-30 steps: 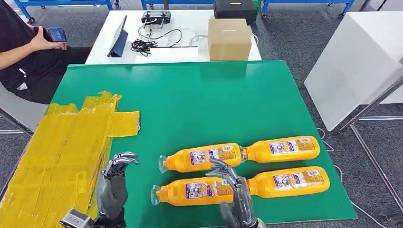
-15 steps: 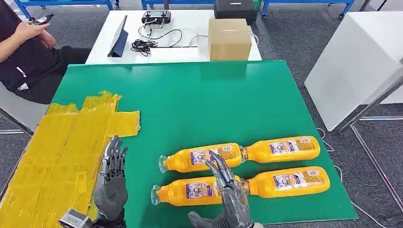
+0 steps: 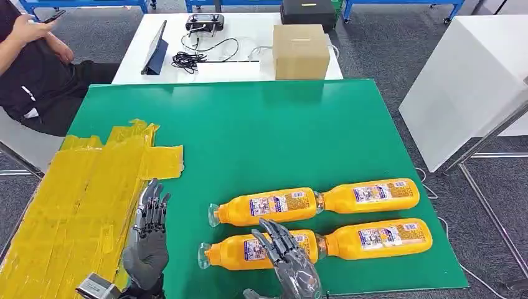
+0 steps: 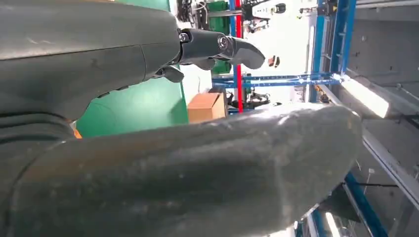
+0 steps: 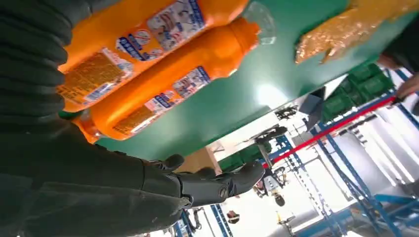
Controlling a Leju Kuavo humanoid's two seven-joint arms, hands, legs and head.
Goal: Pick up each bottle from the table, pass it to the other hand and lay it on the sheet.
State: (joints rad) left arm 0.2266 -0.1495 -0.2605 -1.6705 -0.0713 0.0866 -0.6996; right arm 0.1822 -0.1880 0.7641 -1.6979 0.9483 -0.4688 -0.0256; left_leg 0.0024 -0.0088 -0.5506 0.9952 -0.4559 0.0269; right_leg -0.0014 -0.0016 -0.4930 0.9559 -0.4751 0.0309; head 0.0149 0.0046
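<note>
Several orange bottles lie in two rows at the front right of the green table (image 3: pixel 261 131). The near-left bottle (image 3: pixel 240 252) has my right hand (image 3: pixel 289 265) hovering just over its body, fingers spread and holding nothing. In the right wrist view the near-left bottle (image 5: pixel 128 34) and the bottle behind it (image 5: pixel 173 94) lie close under my right hand (image 5: pixel 99 192). The far-left bottle (image 3: pixel 264 207), far-right bottle (image 3: pixel 370 195) and near-right bottle (image 3: pixel 377 238) lie untouched. My left hand (image 3: pixel 147 240) stands with fingers straight up beside the yellow sheet (image 3: pixel 81 205), empty.
A cardboard box (image 3: pixel 300 51), a tablet (image 3: pixel 154 50) and cables (image 3: pixel 193 59) sit on the white table behind. A person in black (image 3: pixel 31 68) sits at the far left. A white block (image 3: pixel 464 81) stands to the right.
My right hand has drawn back toward the table's front edge and shifted left along the near-left bottle. My left hand's fingers went from curled to straight. The person raised their arm.
</note>
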